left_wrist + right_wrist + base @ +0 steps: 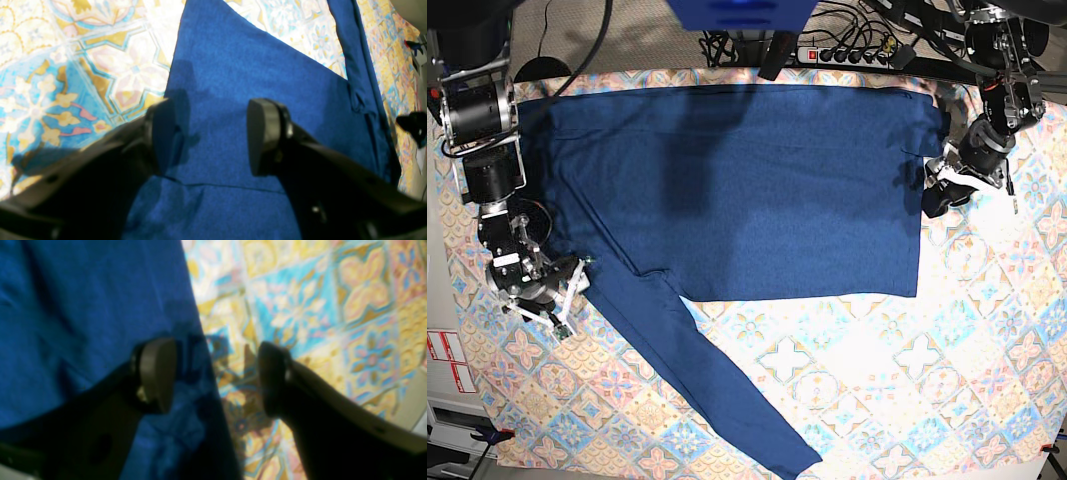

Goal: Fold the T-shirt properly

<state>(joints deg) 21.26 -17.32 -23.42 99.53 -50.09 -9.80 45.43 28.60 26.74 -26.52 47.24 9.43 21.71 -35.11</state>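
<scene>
On patterned cloth (947, 340) | T-shirt (747, 190) flat, crosswise | sleeve (717, 380) diagonal

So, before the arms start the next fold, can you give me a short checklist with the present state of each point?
1. T-shirt body lies flat on the patterned tablecloth: ok.
2. Left gripper open above the fabric: ok.
3. Right gripper open over the shirt's edge: ok.
4. Long sleeve folded in: not ok, it stretches out diagonally.
5. Other sleeve placed neatly: cannot tell.
</scene>
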